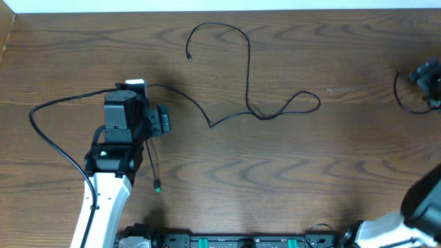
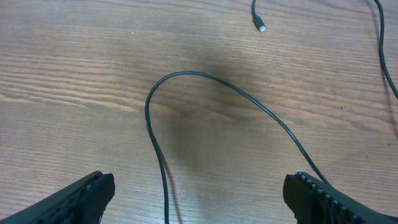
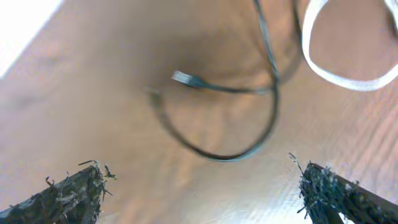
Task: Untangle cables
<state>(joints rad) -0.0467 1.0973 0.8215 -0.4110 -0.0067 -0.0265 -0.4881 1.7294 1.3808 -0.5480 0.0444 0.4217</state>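
Your left gripper [image 2: 199, 182] hangs released over the wooden table [image 1: 289, 172], both fingers [image 2: 84, 196] spread wide and grasping nothing. In the left wrist view, a long black cable [image 2: 205, 77] lies flat on the wood beneath it. The cable arches between the two fingertips, one leg running down the middle of the gap and the other slanting toward the right-hand finger. From overhead, that same cable leaves the left gripper's side and dips toward the middle of the table. There it curls into a small loop, then climbs toward the far edge and bends back to end in a free plug [image 1: 188, 56], well apart from both arms. At the table's far right corner, your right gripper [image 3: 199, 169] is likewise released, its frayed-looking fingertips [image 3: 68, 193] standing wide with nothing between them. The right wrist view is blurred, but it shows a second black cable [image 3: 236, 157] curled in a loop on the wood below, its small plug end [image 3: 182, 77] lying inside the curl. A white cable [image 3: 360, 83] curves just beside that loop, and the two stay apart near the top of the view.
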